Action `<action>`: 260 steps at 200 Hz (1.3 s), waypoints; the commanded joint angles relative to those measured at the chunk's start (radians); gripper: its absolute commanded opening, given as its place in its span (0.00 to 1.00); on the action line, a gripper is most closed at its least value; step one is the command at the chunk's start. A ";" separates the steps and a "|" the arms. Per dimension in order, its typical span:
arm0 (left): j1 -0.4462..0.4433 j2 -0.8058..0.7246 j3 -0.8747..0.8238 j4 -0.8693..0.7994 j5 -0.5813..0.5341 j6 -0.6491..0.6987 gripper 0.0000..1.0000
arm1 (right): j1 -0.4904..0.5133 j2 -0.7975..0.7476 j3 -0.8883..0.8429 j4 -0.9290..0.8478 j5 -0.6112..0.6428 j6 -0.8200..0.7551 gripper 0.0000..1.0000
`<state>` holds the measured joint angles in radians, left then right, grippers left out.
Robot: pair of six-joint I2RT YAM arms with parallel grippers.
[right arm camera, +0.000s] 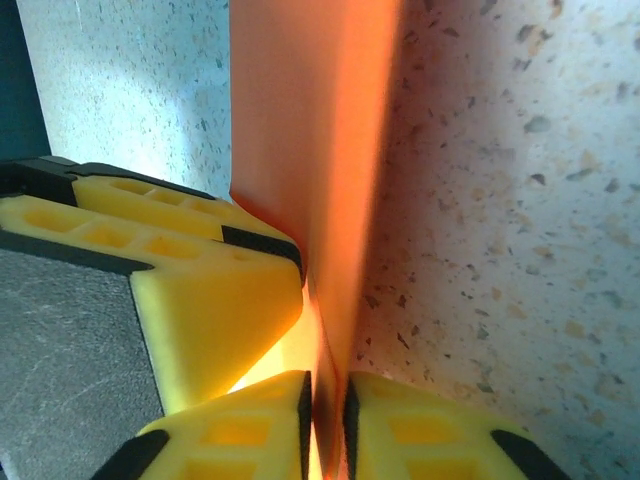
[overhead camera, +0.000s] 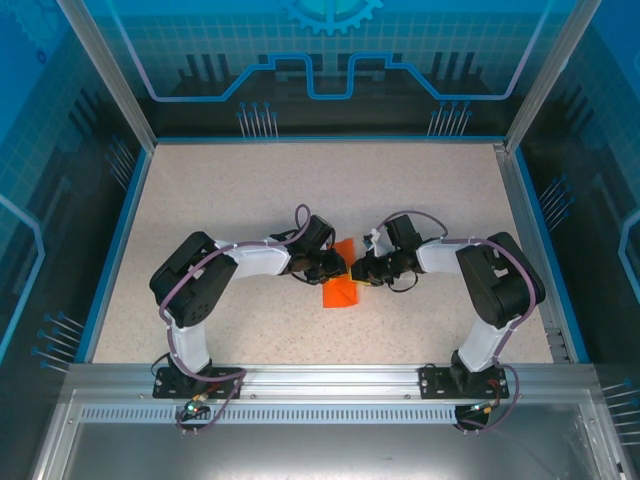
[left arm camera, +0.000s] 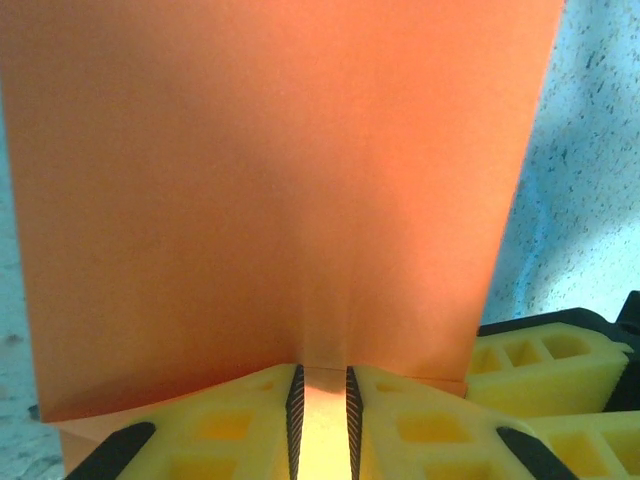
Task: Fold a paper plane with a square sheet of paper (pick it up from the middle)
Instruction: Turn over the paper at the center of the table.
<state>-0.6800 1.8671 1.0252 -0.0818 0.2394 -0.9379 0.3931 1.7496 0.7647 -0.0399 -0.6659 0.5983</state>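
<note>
**Both grippers are at the orange sheet, mid-fold**

On the near side, a creased flap of the sheet of paper (overhead camera: 340, 293) points toward the arm bases. I cannot tell whether it rests on the table (overhead camera: 230, 190) or hangs just above it.

The left gripper (left arm camera: 322, 385) comes at the paper from its left. Its jaws are drawn close together with the paper's edge glowing between them, but it is not clenched on the sheet. The right gripper (right arm camera: 327, 395) comes from the paper's right. Its jaws are also nearly together, and the sheet runs edge-on into the narrow gap, which reads as a grip. The two grippers sit just beside each other at the paper.

Beyond the left fingers the paper spreads as one broad panel with a faint line down its middle. Past the paper lies speckled tabletop.

My judgement is that this is an early fold, because nothing here has a sharp dart tip yet. The next move seems to need the left arm to draw away to the left while the right stays at the paper, so the thin sheet neither tears nor slips. They would then bring edge to edge and press the crease flat.
</note>
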 commanded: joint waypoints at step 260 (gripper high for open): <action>-0.006 -0.264 -0.041 -0.179 -0.308 -0.044 0.45 | 0.043 -0.067 0.001 -0.104 0.074 -0.022 0.07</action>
<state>-0.6800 1.6627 1.0264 -0.2501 -0.0319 -0.9703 0.4007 1.7344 0.7517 -0.0658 -0.6384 0.5949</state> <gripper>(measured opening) 0.444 0.073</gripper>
